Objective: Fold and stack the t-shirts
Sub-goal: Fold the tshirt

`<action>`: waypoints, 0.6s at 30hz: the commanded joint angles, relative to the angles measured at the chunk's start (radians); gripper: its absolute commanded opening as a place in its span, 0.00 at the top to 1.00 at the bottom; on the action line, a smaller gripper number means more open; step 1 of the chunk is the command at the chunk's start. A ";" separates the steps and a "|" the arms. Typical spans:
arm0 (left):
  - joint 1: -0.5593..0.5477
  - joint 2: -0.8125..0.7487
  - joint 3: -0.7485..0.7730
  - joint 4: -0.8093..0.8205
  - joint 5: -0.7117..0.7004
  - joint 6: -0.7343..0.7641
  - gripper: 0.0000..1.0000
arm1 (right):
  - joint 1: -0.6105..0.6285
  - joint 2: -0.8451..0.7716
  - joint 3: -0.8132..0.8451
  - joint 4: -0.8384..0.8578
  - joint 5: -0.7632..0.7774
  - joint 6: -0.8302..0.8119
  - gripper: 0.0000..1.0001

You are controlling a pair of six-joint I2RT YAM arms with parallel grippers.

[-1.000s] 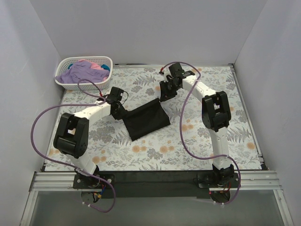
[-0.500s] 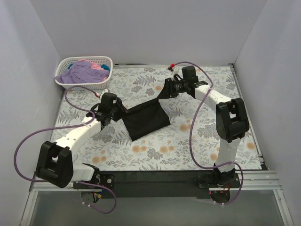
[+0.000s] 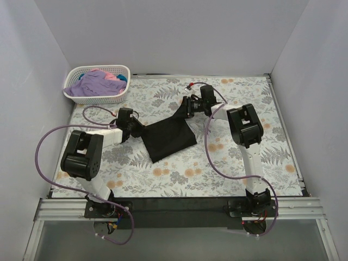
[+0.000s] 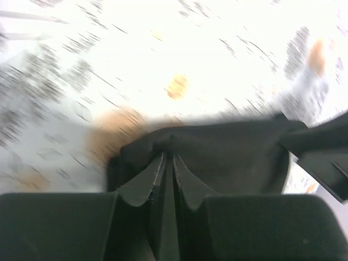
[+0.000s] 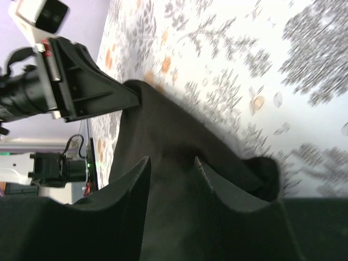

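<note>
A black t-shirt (image 3: 168,137), folded into a rough rectangle, lies mid-table. My left gripper (image 3: 139,128) is shut at its left corner; in the left wrist view (image 4: 168,154) the jaws rest on the black cloth (image 4: 228,157) without holding it. My right gripper (image 3: 186,107) is at the shirt's far right corner. In the right wrist view (image 5: 171,160) its fingers stand apart with black cloth (image 5: 163,125) lying between them. The lavender (image 3: 92,82), pink (image 3: 112,78) and teal (image 3: 109,73) t-shirts are heaped in the basket.
The white lattice basket (image 3: 73,92) stands at the far left corner. The floral table cover (image 3: 179,174) ends at a black strip near the arm bases. White walls close in the left, back and right sides. Purple cables loop beside both arms.
Both arms have drawn their elbows back and lowered toward the table. The shirt's far right corner has hardly moved; the right gripper has moved in over it. The shirt stays mid-table.
</note>
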 commanded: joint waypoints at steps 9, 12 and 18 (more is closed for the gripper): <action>0.077 0.034 0.060 0.023 0.061 0.001 0.88 | -0.056 0.003 0.060 0.147 0.015 0.125 0.57; 0.075 -0.065 0.057 -0.004 0.072 0.011 0.83 | -0.061 -0.126 -0.064 0.153 0.026 0.120 0.57; 0.012 -0.288 -0.046 -0.020 0.096 -0.030 0.78 | -0.042 -0.368 -0.383 0.272 0.032 0.203 0.56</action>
